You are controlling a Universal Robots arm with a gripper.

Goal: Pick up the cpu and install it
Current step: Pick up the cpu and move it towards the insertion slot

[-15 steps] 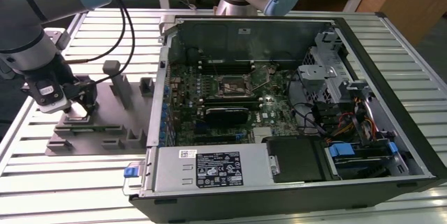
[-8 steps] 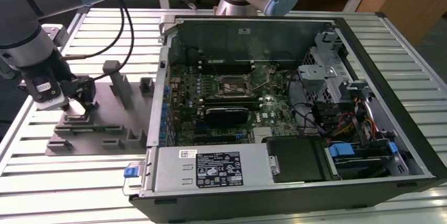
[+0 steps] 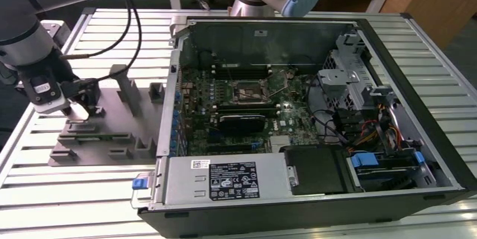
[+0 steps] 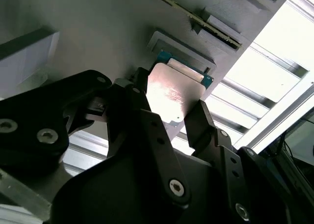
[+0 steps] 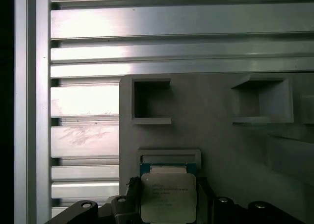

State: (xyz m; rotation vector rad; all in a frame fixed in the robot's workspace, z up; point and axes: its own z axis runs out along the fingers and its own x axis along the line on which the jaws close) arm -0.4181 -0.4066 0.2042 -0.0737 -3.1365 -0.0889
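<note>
gripper [image 4: 169, 100] clamped on the cpu [image 5: 168, 197] side edges, at grey fixture [image 5: 221, 131] edge pocket; lift straight, keep level.

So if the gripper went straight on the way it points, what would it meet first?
The cpu, sitting right at the gripper tip, then the grey fixture just behind it; the gap between them is unclear.

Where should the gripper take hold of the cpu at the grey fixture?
By its two opposite side edges, coming down over its flat metal top: the cpu is a thin square plate, and the gripper sits shut on those edges.
</note>
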